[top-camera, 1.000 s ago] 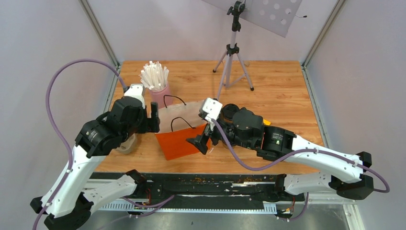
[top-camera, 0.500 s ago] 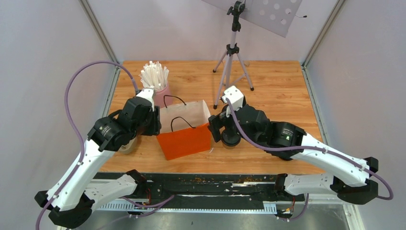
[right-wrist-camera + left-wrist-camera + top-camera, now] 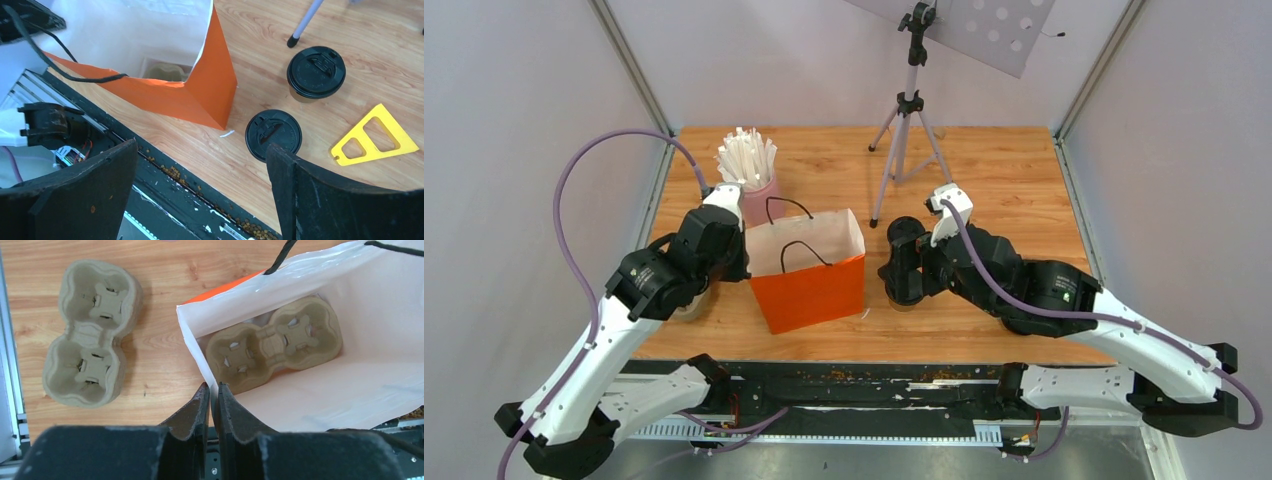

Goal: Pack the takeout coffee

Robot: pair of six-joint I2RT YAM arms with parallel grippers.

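Two takeout coffee cups with black lids stand on the wooden table right of the bag: one farther [image 3: 316,72], showing a strip of kraft-brown side, and one nearer [image 3: 273,135]. My right gripper [image 3: 201,147] [image 3: 904,262] hangs open above them, holding nothing. The orange paper bag [image 3: 809,290] [image 3: 200,95] stands upright with its white inside showing. My left gripper [image 3: 210,387] [image 3: 744,258] is shut on the bag's left wall [image 3: 192,342], the paper pinched between its fingers. A pulp cup tray [image 3: 274,342] lies on the bag's floor.
A second pulp tray [image 3: 90,332] lies on the table left of the bag. A pink cup of white sticks [image 3: 749,170] stands behind the bag, a tripod [image 3: 909,140] at the back. A yellow triangular piece [image 3: 374,136] lies right of the cups.
My left gripper has closed on the bag's left wall. The right arm has drawn back from the bag's right edge to above the cups. The bag now stands straighter.
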